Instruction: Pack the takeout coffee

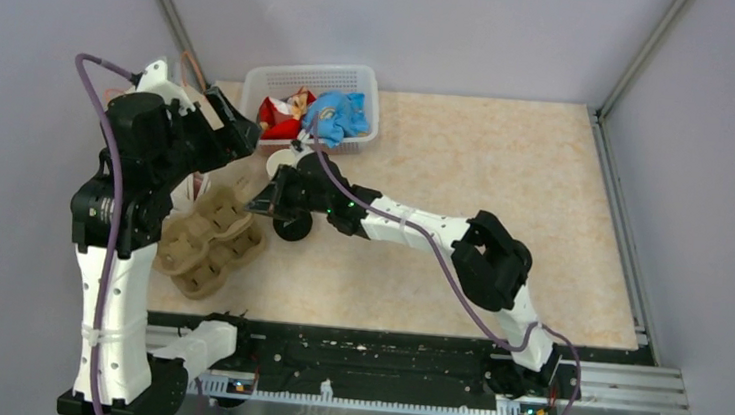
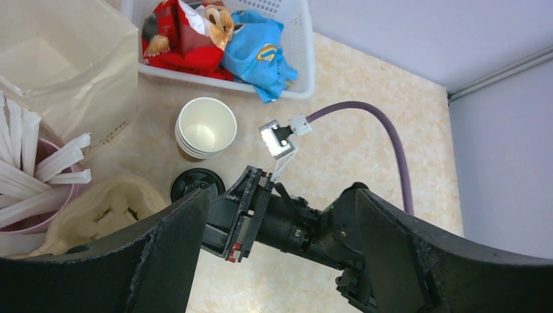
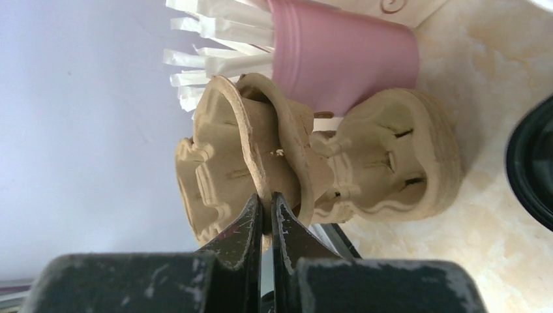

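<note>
Takeout coffee point(image 2: 195, 182), right arm point(image 1: 412, 226) outstretched, pinching carrier point(image 3: 287, 137)

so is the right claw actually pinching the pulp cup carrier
Yes, in the right wrist view the right claw is closed to a thin gap with the curved rim of the pulp cup carrier caught between its fingers.

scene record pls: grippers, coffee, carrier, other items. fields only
left gripper: open, holding nothing, looking down on the table
right gripper: shut on the rim of the cup carrier
takeout coffee: on the table beside the carrier, not in a slot; only its black lid shows
cup stack: lidless, white inside, in front of the basket
basket: white, holds red and blue packets
pink cup: holds white wrapped sticks, next to the carrier
</note>
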